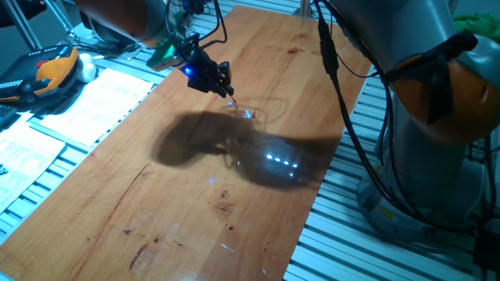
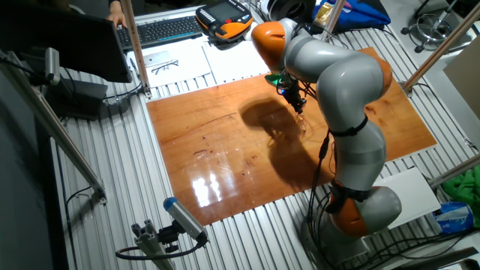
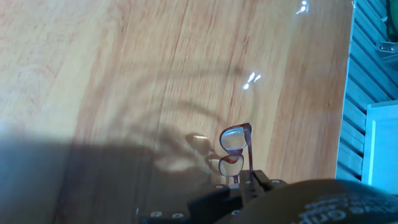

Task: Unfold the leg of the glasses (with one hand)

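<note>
In the hand view the fingertips (image 3: 256,180) sit at the bottom edge, drawn close together around one slim leg of the glasses (image 3: 233,149). That leg runs straight from the fingers up to the outer corner of the farther lens, so the jaws look pinched on it, with almost no gap between them. The two lenses stand one behind the other along the line of sight, so the front of the frame runs away from the hand, its long axis roughly in line with the held leg. The second leg cannot be made out. The lenses cast a faint double shadow to the left on the wood.

In one fixed view the hand (image 1: 223,86) points down and to the right, blue light glowing on its body, and the glasses (image 1: 246,114) show only as a thin glint just below its tip, close above the table (image 1: 156,218). Whether the frame touches the wood cannot be told. In the other fixed view the hand (image 2: 298,100) hangs over the far middle part of the board, and the glasses show only as faint thin lines just below the fingertips. The arm's (image 2: 345,90) broad shadow falls across the wood beneath.
</note>
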### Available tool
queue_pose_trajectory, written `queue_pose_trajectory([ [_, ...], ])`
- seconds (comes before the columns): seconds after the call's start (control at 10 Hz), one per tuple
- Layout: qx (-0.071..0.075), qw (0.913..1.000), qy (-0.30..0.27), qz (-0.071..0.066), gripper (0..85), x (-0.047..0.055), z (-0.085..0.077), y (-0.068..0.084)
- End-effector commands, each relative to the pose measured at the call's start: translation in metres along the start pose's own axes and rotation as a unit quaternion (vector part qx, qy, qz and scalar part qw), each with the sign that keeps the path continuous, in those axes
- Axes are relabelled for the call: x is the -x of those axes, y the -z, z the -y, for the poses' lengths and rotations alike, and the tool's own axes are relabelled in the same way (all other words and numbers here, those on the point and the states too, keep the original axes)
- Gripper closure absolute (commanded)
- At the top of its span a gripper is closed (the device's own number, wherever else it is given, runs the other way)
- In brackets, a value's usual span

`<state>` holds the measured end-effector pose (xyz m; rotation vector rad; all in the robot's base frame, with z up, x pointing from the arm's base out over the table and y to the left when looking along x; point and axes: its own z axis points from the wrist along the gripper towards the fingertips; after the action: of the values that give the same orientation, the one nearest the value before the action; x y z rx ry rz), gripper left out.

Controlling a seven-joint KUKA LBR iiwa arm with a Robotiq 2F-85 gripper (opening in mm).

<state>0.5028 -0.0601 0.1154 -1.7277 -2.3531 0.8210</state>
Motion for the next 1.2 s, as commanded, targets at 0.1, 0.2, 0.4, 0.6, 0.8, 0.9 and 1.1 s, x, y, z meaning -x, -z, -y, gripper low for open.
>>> queue_pose_trajectory([
  [0.1, 0.003, 1.0, -0.004, 0.002, 51.0, -0.002, -0.002, 0.001],
  [0.2, 0.001, 1.0, -0.008, 0.004, 51.0, -0.004, -0.004, 0.003],
  [0.4, 0.002, 0.9999, -0.014, -0.001, 51.0, -0.008, -0.003, 0.005],
  [0.6, 0.012, 0.9997, -0.02, -0.009, 51.0, -0.012, -0.003, 0.007],
  [0.8, 0.018, 0.9995, -0.023, -0.011, 51.0, -0.012, -0.003, 0.007],
  [0.9, 0.022, 0.9994, -0.023, -0.017, 51.0, -0.009, -0.002, 0.009],
  [1.1, 0.038, 0.998, -0.016, -0.048, 51.0, 0.001, 0.003, 0.014],
])
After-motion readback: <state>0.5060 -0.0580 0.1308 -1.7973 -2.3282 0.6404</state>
